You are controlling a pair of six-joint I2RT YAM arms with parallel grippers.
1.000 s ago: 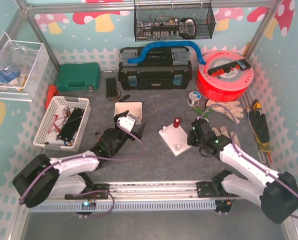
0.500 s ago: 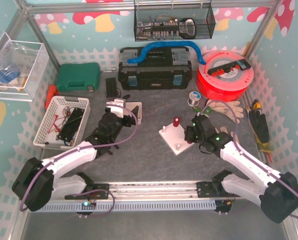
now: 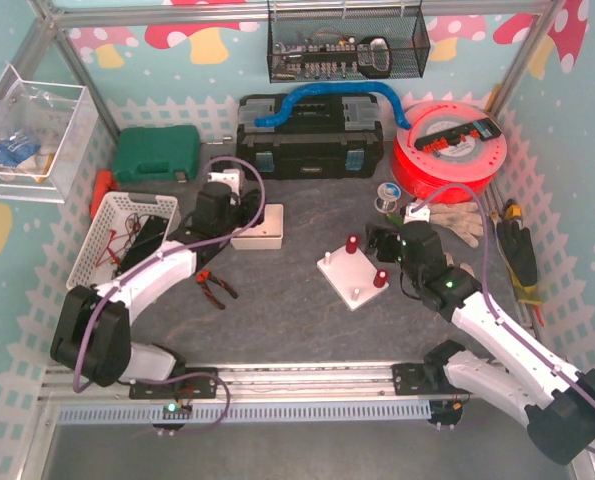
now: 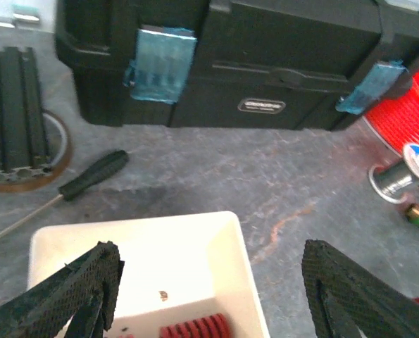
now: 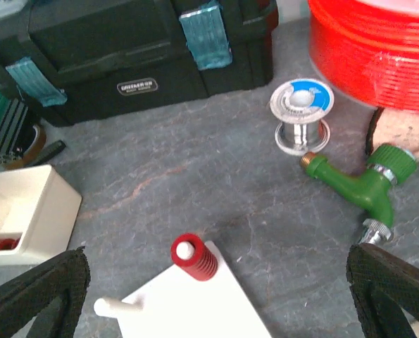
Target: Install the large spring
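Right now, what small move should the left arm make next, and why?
Probably lower the left gripper into the white box and close on the red spring: its jaws are open above the box, holding nothing.

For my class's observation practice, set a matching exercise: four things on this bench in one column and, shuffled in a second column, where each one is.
1 screwdriver
2 solder spool
3 loose red spring
4 pegged red spring

a in the white box
b on the white plate
c beside the green tap
d beside the black rails

Pairs: 1-d, 2-c, 3-a, 4-b
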